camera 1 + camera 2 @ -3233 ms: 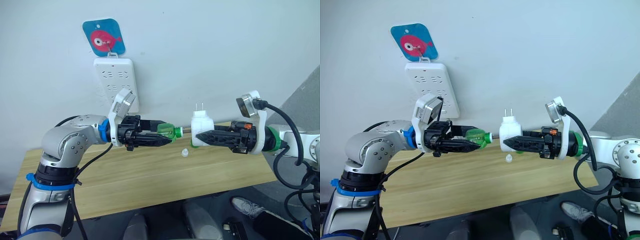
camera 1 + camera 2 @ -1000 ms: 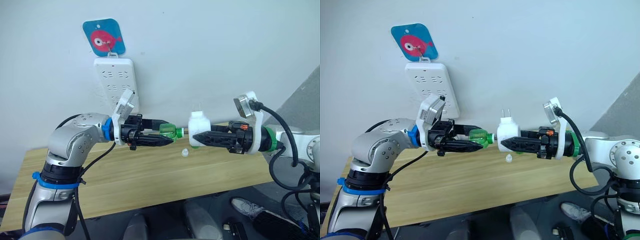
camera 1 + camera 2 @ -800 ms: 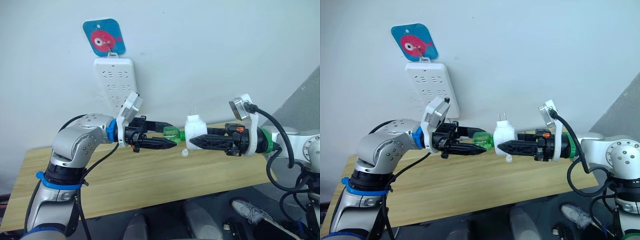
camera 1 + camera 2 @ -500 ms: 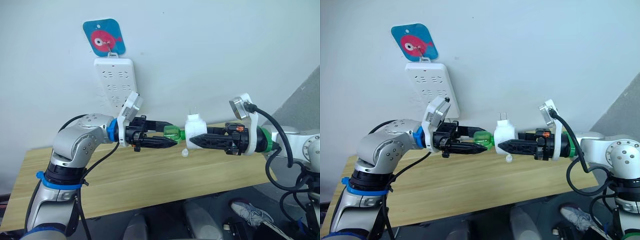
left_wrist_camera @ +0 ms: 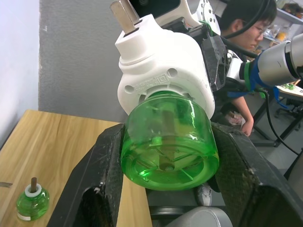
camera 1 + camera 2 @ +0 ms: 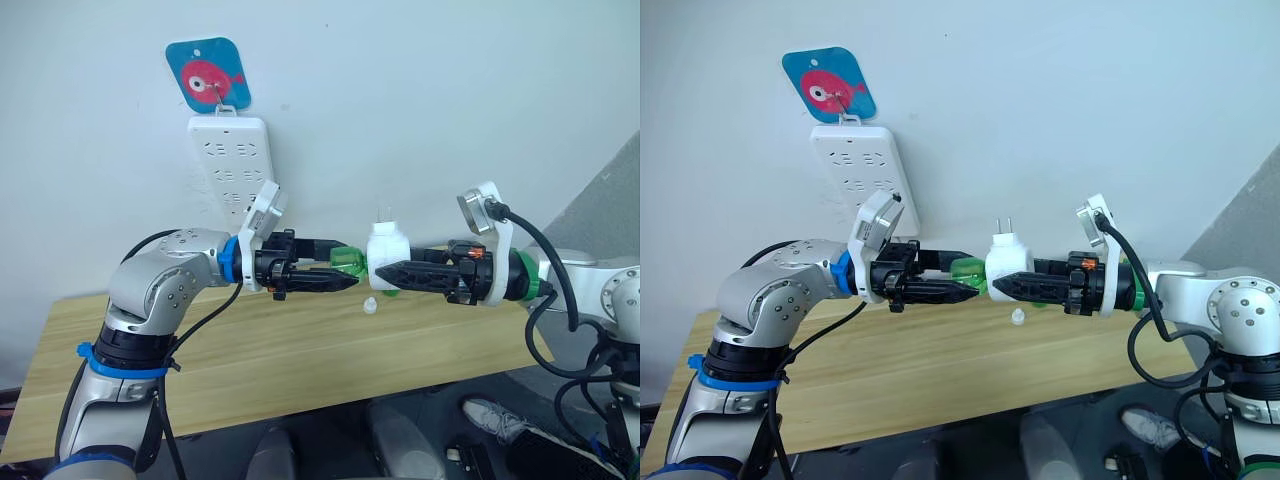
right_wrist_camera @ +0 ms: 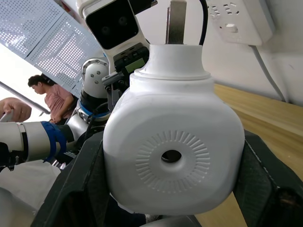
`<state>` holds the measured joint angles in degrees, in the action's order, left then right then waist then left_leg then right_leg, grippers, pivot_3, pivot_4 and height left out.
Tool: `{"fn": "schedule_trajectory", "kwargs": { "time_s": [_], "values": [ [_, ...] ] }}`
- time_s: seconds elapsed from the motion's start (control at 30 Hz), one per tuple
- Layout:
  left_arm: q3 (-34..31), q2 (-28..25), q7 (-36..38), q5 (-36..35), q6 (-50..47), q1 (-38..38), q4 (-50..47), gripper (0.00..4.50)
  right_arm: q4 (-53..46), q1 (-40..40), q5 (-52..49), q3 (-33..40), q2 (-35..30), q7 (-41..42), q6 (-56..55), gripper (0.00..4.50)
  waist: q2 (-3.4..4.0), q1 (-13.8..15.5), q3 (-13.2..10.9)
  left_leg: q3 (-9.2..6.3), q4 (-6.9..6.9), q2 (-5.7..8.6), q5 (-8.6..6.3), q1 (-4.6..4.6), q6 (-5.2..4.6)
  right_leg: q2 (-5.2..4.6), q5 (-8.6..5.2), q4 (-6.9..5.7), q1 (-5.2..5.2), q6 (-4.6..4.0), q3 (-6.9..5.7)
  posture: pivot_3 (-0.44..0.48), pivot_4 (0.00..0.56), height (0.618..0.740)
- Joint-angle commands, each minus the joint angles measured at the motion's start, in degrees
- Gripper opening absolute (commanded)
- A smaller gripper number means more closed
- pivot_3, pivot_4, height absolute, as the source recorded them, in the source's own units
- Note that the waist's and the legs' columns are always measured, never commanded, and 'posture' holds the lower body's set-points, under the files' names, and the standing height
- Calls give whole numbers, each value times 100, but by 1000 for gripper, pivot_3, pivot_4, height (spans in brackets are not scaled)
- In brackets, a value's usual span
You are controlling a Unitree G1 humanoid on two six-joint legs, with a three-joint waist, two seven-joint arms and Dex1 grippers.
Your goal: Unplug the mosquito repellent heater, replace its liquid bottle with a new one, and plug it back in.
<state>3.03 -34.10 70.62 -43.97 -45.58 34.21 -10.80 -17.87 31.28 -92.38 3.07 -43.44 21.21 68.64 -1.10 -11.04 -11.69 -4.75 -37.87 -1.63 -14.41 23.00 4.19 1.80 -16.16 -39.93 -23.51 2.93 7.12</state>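
Note:
My right gripper [image 6: 386, 264] is shut on the mosquito repellent heater [image 6: 384, 248], a white rounded unit held above the table with its prongs pointing up. My left gripper [image 6: 346, 268] is shut on the new one [image 5: 168, 144], a translucent green bottle. Its neck sits inside the heater's [image 5: 163, 75] underside. Its small white dome cap [image 6: 369, 305] lies on the wooden table [image 6: 300, 360] below. The heater's liquid bottle [image 5: 32, 201], green with a dark wick stick, stands upright on the table. The right wrist view shows the heater's round vent hole [image 7: 171, 156].
A long white power strip [image 6: 235, 165] hangs on the wall at the back left, under a blue fish hook [image 6: 207, 75]. Both arms are level above the table's far half. People [image 5: 241, 21] are in the background of both wrist views.
The two grippers have closed the gap between them. The bottle's neck and wick, bare 3.2 s ago, have gone into the heater, and the bottle has moved slightly right and the heater slightly left.

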Motion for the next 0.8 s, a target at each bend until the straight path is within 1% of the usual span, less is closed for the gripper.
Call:
{"fn": "schedule_trajectory", "kwargs": {
  "time_s": [0.03, 0.2, 0.43, 0.47, 0.5, 0.57, 0.63, 0.8],
  "values": [
    [98, 120, 182, -103, 216, 138, -295, 2314, -232, 192, -266, -244, -97, 109, 275, 2993, 0, 0, 0, 0, 0, 0, 0, 0, 0, 0, 0, 0, 0, 0, 0, -187, 114, 736],
    [47, 238, 95, -50, 284, 141, -200, 2314, -116, 264, -439, -290, -312, 69, 472, 2993, 0, 1, 0, 0, 0, 0, 0, 0, 0, 0, 0, 0, 0, 0, 0, -192, 114, 736],
    [50, 406, 14, 1, 321, 91, -194, 2314, -70, 342, -739, -407, -423, -288, 480, 2993, 0, -1, 0, 1, 0, 0, 0, 0, 0, 0, 0, 0, 0, 1, 1, -193, 114, 736],
    [41, 427, -5, 4, 328, 80, -188, 2314, -72, 335, -749, -406, -450, -362, 461, 3553, 0, 0, 0, 1, 0, 0, 0, 0, 0, 0, -1, 0, 0, 1, 0, -193, 114, 736],
    [38, 444, -17, 12, 340, 69, -180, 2314, -66, 329, -754, -403, -478, -427, 442, 3720, -1, 0, 6, 0, 0, 0, 0, 1, 0, 0, -1, 1, 0, 1, 0, -193, 114, 736],
    [34, 472, -34, 19, 354, 53, -173, 2314, -46, 326, -780, -404, -527, -516, 409, 4375, -1, 2, 11, 0, 0, 0, 0, 1, 0, 0, 0, 2, 1, 0, -1, -193, 114, 736],
    [38, 494, -39, 32, 372, 28, -176, 2314, -18, 331, -846, -410, -579, -563, 383, 4500, -1, -2, 11, 1, 0, 0, 0, 1, 0, 0, 0, 1, 0, 0, 1, -193, 114, 736],
    [42, 496, -43, 42, 396, -28, -178, 2314, 5, 331, -1019, -386, -704, -603, 336, 4500, 0, -3, 12, 1, 0, 0, 0, 0, 0, 0, -1, 1, 1, 1, 1, -193, 114, 736]
  ]
}}
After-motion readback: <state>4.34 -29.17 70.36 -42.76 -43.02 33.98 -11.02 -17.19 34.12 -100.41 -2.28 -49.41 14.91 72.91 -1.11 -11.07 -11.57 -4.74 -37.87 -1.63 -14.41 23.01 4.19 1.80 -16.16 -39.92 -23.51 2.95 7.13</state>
